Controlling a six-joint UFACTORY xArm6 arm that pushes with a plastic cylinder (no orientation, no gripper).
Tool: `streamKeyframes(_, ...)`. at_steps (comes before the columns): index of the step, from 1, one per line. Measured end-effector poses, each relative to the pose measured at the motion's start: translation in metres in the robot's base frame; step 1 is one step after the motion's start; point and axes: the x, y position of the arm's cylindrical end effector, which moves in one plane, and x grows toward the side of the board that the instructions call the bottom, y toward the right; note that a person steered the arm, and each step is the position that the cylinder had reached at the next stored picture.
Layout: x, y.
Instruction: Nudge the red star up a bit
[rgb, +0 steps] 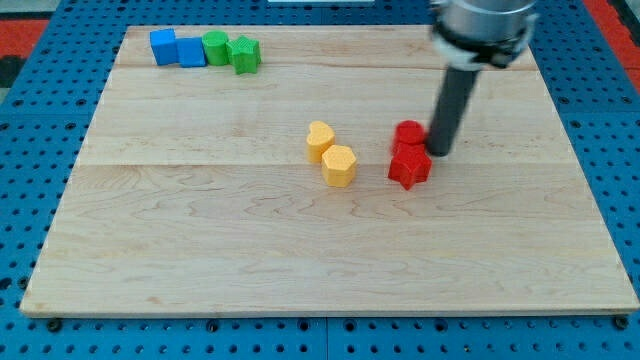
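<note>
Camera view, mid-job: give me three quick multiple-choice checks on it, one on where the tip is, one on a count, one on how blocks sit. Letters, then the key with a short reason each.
1. Where is my tip relative to the red star?
A. just to the view's right of it
B. far to the view's left of it
C. near the view's bottom edge of the board

2. How many yellow blocks are on the board?
A. one
B. two
C. four

3. How do the two red blocks sit?
A. at opposite corners
B. close together, one right above the other in the view
C. stacked on the green blocks

Key: 1 A, the rod ends beside the star's upper right. 2 B, a yellow heart and a yellow hexagon-like block. 3 B, the other red block appears to touch the star.
</note>
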Motion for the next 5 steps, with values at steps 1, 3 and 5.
streamKeyframes(1,0.000,-0.041)
streamKeyframes(3,0.087,0.043)
streamKeyframes(5,0.059,-0.004)
